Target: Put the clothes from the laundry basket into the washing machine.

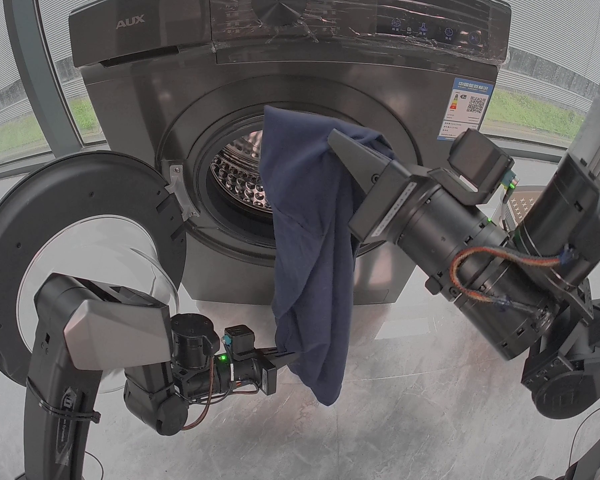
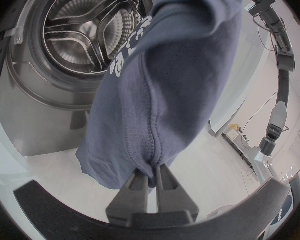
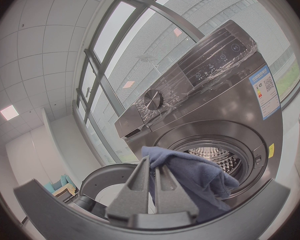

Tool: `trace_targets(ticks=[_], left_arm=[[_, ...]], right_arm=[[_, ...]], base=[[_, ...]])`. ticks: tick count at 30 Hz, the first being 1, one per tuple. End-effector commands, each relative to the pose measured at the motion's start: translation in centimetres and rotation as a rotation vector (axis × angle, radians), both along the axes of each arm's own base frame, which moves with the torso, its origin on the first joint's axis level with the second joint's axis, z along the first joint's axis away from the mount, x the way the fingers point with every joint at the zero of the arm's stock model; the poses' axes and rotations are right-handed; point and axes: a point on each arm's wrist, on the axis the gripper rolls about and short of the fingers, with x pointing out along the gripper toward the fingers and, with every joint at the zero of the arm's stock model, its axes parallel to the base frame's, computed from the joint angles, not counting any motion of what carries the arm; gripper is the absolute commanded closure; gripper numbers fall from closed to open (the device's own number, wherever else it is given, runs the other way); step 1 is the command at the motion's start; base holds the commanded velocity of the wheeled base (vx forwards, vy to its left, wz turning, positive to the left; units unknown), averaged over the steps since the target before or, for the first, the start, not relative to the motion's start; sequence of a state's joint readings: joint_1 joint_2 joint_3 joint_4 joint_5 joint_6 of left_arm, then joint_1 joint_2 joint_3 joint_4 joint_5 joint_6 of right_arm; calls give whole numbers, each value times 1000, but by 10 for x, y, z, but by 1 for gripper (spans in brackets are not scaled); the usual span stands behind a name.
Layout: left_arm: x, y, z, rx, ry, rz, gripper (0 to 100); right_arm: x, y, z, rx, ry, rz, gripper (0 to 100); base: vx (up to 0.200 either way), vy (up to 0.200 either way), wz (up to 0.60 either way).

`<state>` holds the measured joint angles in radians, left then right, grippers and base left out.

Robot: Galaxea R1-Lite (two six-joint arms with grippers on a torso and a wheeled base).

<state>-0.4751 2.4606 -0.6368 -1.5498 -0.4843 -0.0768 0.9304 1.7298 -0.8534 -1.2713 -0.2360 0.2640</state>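
Note:
A dark blue garment [image 1: 311,248] hangs in front of the washing machine's [image 1: 180,75] open round drum [image 1: 243,175]. My right gripper [image 1: 340,143] is shut on the garment's top, level with the drum opening; its fingers [image 3: 166,187] pinch the blue cloth [image 3: 193,177]. My left gripper [image 1: 288,355] is low near the floor, shut on the garment's lower edge. In the left wrist view the garment [image 2: 166,84] has white print and its hem sits between the fingers [image 2: 166,184]. The steel drum [image 2: 86,30] looks bare inside.
The machine's round door [image 1: 80,235] stands swung open to the left, just above my left arm. A pale laundry basket [image 1: 523,205] peeks out at the right behind my right arm. Light floor [image 1: 393,408] lies in front of the machine.

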Motion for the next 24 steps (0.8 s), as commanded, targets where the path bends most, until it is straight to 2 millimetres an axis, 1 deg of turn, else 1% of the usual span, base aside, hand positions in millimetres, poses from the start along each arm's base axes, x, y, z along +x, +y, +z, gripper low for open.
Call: trace_targets(ticks=[1, 5, 7, 8, 11, 12, 13, 14, 15, 16, 18, 19, 20, 21, 23, 24], left_arm=[[-11, 5, 32, -22, -50, 0, 100], [-22, 9, 56, -35, -91, 22, 100], [-25, 11, 64, -39, -106, 37, 100], [-27, 15, 73, -47, -126, 54, 100], [-35, 22, 92, -65, -164, 79, 100], [-36, 22, 94, -67, -167, 79, 100], [-41, 27, 105, -78, -190, 88, 100], [-44, 31, 110, -84, -203, 99, 100], [-44, 31, 110, -84, -203, 99, 100], [-50, 39, 121, -95, -221, 115, 100], [-57, 49, 130, -106, -235, 139, 100], [-59, 55, 133, -105, -241, 152, 100], [-60, 56, 133, -104, -240, 152, 100], [-63, 66, 138, -107, -250, 181, 100], [-65, 79, 144, -110, -266, 218, 100], [-66, 82, 145, -110, -269, 227, 100]], right_arm=[[5, -4, -2, -11, -2, -25, 100], [11, -9, -1, -11, -4, -50, 100], [13, -12, -1, -13, -4, -62, 100], [18, -16, -2, -20, -1, -82, 100], [24, -24, -3, -31, -5, -118, 100], [24, -25, -3, -31, -7, -122, 100], [28, -29, -5, -38, -1, -139, 100], [29, -31, -6, -41, 1, -146, 100], [29, -31, -6, -41, 1, -146, 100], [31, -35, -9, -49, 9, -160, 100], [31, -42, -10, -55, 14, -175, 100], [31, -45, -12, -60, 19, -181, 100], [31, -45, -12, -61, 21, -183, 100], [30, -47, -16, -73, 31, -187, 100], [30, -52, -23, -92, 49, -199, 100], [31, -54, -26, -102, 57, -207, 100]], base=[[0, 0, 0], [0, 0, 0], [0, 0, 0], [0, 0, 0], [0, 0, 0], [0, 0, 0], [0, 0, 0], [0, 0, 0], [0, 0, 0], [0, 0, 0], [0, 0, 0], [0, 0, 0], [0, 0, 0], [0, 0, 0], [0, 0, 0], [0, 0, 0]])
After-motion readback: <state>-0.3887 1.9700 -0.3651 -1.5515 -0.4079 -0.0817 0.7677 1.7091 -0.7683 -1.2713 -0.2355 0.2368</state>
